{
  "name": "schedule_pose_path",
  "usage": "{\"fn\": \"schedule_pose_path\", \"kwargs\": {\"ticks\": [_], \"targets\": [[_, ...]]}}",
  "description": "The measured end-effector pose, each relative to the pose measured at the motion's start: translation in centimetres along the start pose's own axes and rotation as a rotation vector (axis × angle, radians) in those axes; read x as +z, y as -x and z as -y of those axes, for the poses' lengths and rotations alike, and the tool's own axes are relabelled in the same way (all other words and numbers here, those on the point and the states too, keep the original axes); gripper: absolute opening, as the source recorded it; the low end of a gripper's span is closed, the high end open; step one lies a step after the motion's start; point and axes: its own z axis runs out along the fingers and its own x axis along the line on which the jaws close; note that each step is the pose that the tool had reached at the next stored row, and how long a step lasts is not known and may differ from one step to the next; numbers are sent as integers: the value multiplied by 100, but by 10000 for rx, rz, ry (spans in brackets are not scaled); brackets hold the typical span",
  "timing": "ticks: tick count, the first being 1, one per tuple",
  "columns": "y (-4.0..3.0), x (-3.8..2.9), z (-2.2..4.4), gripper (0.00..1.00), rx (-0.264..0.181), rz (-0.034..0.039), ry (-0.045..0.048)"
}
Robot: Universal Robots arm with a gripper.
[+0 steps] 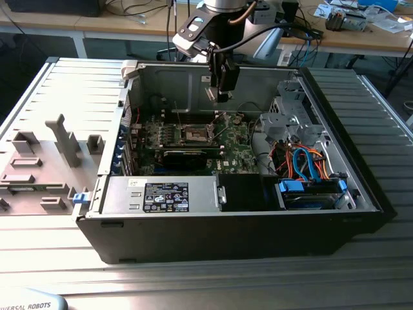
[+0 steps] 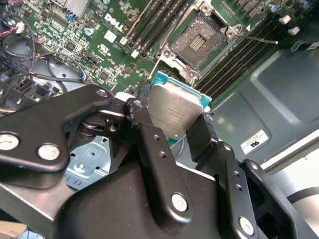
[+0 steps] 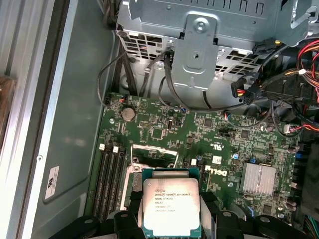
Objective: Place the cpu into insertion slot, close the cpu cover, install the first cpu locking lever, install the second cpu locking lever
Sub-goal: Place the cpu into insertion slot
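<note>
over the open case [image 1: 226, 239], fingers [image 2: 149, 139] grip the cpu [image 2: 174, 112], insertion slot [image 2: 199, 40] empty.

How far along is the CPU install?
Done: nothing seated yet. In hand: the pincer grips the chip above the board. The socket sits open and empty, so seating, closing and locking all remain.

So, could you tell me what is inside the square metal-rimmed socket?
The socket holds only bare dark contacts; in the first wrist view the silver square cpu covers part of it.
</note>
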Motion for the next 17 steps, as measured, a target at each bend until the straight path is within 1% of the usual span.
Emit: {"fn": "schedule_pose_path", "kwargs": {"ticks": [17], "targets": [[0,2,0,54,114,6,0]]}}
